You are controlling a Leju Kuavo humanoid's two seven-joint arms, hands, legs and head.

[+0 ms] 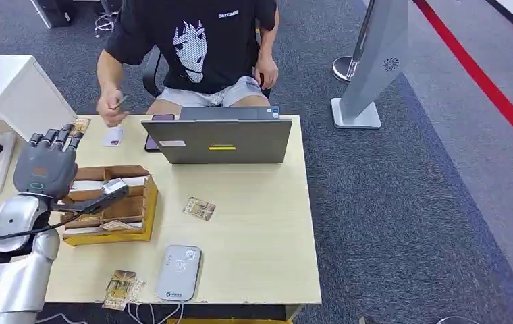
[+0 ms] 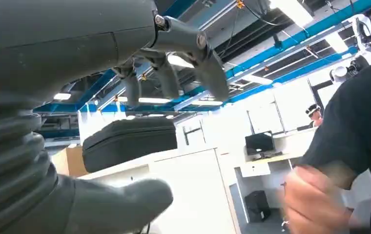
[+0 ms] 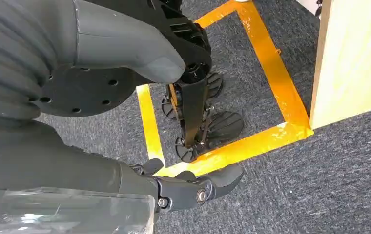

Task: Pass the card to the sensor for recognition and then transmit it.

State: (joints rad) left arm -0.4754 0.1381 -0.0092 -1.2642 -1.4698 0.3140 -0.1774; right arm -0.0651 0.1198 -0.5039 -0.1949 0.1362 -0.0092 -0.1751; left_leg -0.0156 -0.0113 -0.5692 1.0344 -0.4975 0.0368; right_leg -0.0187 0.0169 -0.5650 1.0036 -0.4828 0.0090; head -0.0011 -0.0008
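Pale wood worktop (image 1: pixel 254 223) carries the grey sensor (image 1: pixel 179 272) near its front edge, with one card (image 1: pixel 199 208) lying loose just beyond it and more in the wooden card holder (image 1: pixel 115 206). The left hand (image 1: pixel 50 160) hovers raised over the holder, fingers spread, holding nothing. The right hand (image 3: pixel 125 97) hangs beside the worktop, wide open, empty. The step looks like the end of handing over a card (the person has it now); next the left hand withdraws.

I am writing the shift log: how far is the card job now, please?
Apparently late: the person's hand holds a card over the table's far edge, so a handover looks done. The left hand is raised and empty above the wooden card box. Cards remain beside the grey sensor; the right hand hangs over the floor.
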